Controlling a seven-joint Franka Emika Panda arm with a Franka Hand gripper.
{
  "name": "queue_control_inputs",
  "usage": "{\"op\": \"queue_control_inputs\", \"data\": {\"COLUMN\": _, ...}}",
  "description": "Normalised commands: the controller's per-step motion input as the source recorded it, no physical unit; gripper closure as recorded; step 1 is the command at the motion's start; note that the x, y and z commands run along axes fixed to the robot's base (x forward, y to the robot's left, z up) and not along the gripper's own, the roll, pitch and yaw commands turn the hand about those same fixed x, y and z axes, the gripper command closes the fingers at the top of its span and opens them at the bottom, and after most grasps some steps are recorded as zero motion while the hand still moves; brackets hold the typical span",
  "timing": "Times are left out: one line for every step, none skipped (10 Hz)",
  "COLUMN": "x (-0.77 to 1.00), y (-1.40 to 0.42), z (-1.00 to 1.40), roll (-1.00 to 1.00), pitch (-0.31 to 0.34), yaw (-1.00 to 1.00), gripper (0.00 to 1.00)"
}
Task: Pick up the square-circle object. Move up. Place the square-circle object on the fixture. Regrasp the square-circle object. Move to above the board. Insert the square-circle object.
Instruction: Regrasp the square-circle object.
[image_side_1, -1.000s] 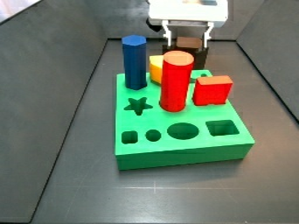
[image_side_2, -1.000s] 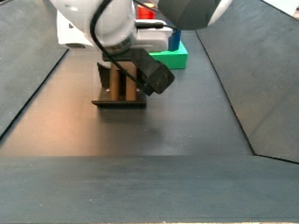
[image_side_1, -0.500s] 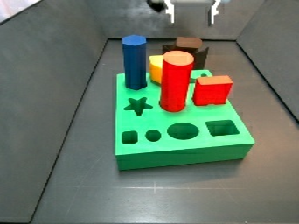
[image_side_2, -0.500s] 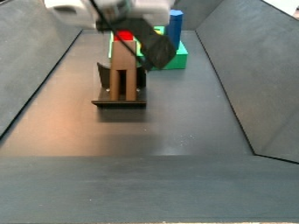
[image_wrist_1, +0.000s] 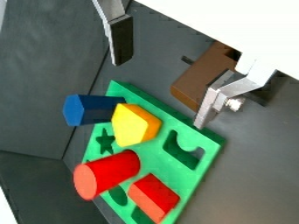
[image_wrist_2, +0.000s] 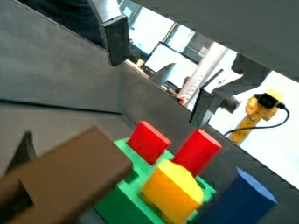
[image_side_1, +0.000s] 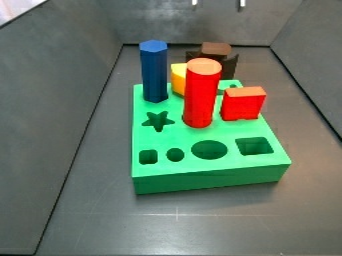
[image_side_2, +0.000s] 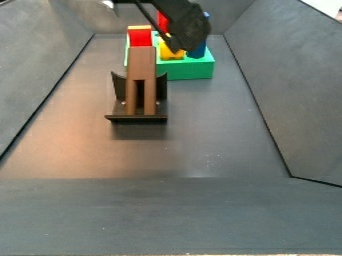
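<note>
Gripper (image_wrist_1: 163, 74) risen clear of fixture (image_side_2: 136, 100), jaws apart, empty. Peg (image_side_2: 140, 72) left standing on fixture. Placement done; regrasp next.

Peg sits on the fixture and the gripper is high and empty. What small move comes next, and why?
Probably descend toward the square-circle object with the fingers kept apart, to regrasp it. It rests untouched on the fixture, while the gripper hangs open well above with nothing between them. Its hole in the board comes later.
</note>
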Motion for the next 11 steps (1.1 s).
{"op": "queue_control_inputs", "data": {"x": -1.00, "y": 0.00, "z": 0.02, "roll": 0.05, "pitch": -0.027, "yaw": -0.06, "gripper": 0.00}}
{"op": "queue_control_inputs", "data": {"x": -1.00, "y": 0.00, "z": 0.02, "roll": 0.06, "pitch": -0.037, "yaw": -0.06, "gripper": 0.00}}
{"op": "queue_control_inputs", "data": {"x": -1.00, "y": 0.00, "z": 0.01, "roll": 0.06, "pitch": -0.067, "yaw": -0.05, "gripper": 0.00}}
{"op": "queue_control_inputs", "data": {"x": -1.00, "y": 0.00, "z": 0.02, "roll": 0.08, "pitch": -0.090, "yaw": -0.04, "gripper": 0.00}}
{"op": "queue_control_inputs", "data": {"x": -0.98, "y": -0.01, "z": 0.02, "roll": 0.09, "pitch": -0.103, "yaw": -0.02, "gripper": 0.00}}
{"op": "queue_control_inputs", "data": {"x": -0.89, "y": -0.01, "z": 0.02, "roll": 0.10, "pitch": -0.110, "yaw": -0.01, "gripper": 0.00}}
{"op": "queue_control_inputs", "data": {"x": -0.70, "y": -0.01, "z": 0.01, "roll": 0.11, "pitch": -0.119, "yaw": 0.01, "gripper": 0.00}}
{"op": "queue_control_inputs", "data": {"x": -0.53, "y": 0.00, "z": 0.01, "roll": 0.10, "pitch": -0.117, "yaw": 0.03, "gripper": 0.00}}
{"op": "queue_control_inputs", "data": {"x": -0.30, "y": -0.39, "z": -1.00, "roll": 0.83, "pitch": -0.003, "yaw": -1.00, "gripper": 0.00}}
{"op": "queue_control_inputs", "data": {"x": -0.17, "y": -0.41, "z": -1.00, "roll": 0.83, "pitch": -0.010, "yaw": -1.00, "gripper": 0.00}}
{"op": "queue_control_inputs", "data": {"x": -0.03, "y": -0.38, "z": -0.99, "roll": 0.83, "pitch": -0.035, "yaw": -1.00, "gripper": 0.00}}
